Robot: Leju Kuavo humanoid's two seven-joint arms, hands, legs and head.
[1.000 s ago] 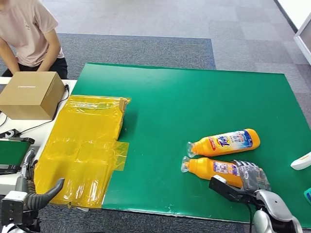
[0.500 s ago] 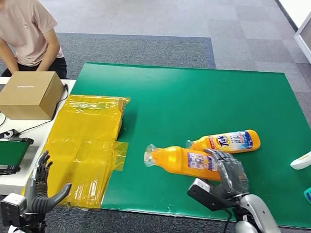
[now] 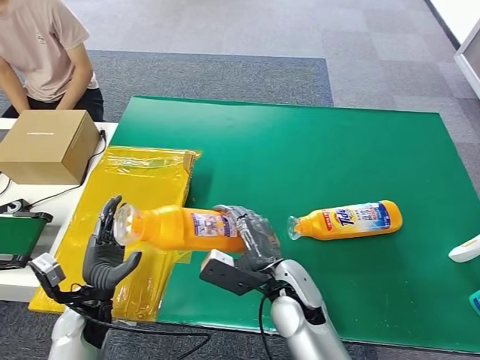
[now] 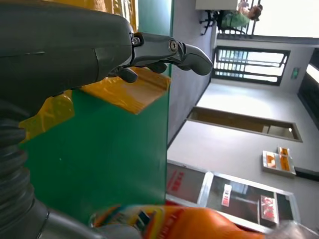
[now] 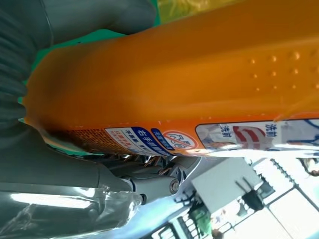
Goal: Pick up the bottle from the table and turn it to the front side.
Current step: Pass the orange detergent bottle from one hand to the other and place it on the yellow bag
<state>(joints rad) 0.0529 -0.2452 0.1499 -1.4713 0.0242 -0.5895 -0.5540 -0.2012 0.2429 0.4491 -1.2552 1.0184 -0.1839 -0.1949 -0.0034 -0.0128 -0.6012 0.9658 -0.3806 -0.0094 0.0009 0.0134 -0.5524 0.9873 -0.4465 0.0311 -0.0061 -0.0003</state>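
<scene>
My right hand (image 3: 252, 238) grips an orange detergent bottle (image 3: 181, 227) by its base end and holds it level above the table, the clear cap pointing to my left. Its back label faces up. In the right wrist view the bottle's orange body (image 5: 188, 74) runs across the hand. My left hand (image 3: 105, 251) is raised with its fingers spread, just at the bottle's cap, holding nothing. In the left wrist view the bottle (image 4: 180, 223) shows at the bottom edge, below the open fingers (image 4: 165, 50). A second orange bottle (image 3: 346, 220) lies on the green mat (image 3: 317, 150), front label up.
A yellow plastic-wrapped package (image 3: 136, 202) lies on the mat's left edge, under the held bottle. A cardboard box (image 3: 48, 146) stands on the white table at far left, with a person in a pink shirt (image 3: 42, 49) behind it. A white object (image 3: 465, 250) lies at the right edge.
My right hand lifted the near bottle off the mat and carried it left over the yellow package. My left hand rose and moved toward the cap. The far bottle stayed put.
</scene>
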